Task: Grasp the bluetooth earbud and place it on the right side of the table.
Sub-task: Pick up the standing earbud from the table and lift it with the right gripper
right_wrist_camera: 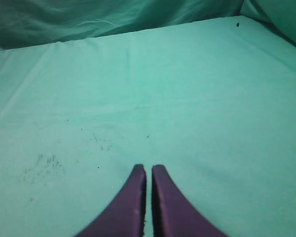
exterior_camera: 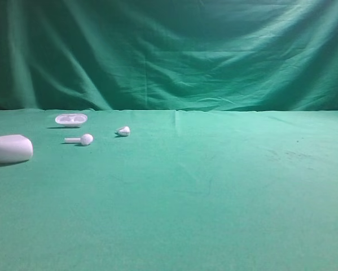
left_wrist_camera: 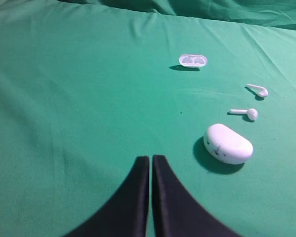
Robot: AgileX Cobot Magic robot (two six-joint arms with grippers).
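The bluetooth earbud (exterior_camera: 82, 139), tiny and white with a round head and straight stem, lies at the far left of the green table (exterior_camera: 214, 186). It also shows in the left wrist view (left_wrist_camera: 247, 113). Its twin earbud (exterior_camera: 123, 131) lies a little to the right and behind, and shows in the left wrist view (left_wrist_camera: 259, 90). My left gripper (left_wrist_camera: 151, 159) is shut and empty, well short and left of the earbuds. My right gripper (right_wrist_camera: 148, 168) is shut and empty over bare cloth. Neither gripper shows in the exterior view.
A large white pebble-shaped case (exterior_camera: 9, 148) sits at the left edge, close in front of the earbud (left_wrist_camera: 228, 143). A small white oval tray (exterior_camera: 71, 119) lies behind the earbuds (left_wrist_camera: 192, 60). A draped green backdrop (exterior_camera: 169, 51) closes the far side.
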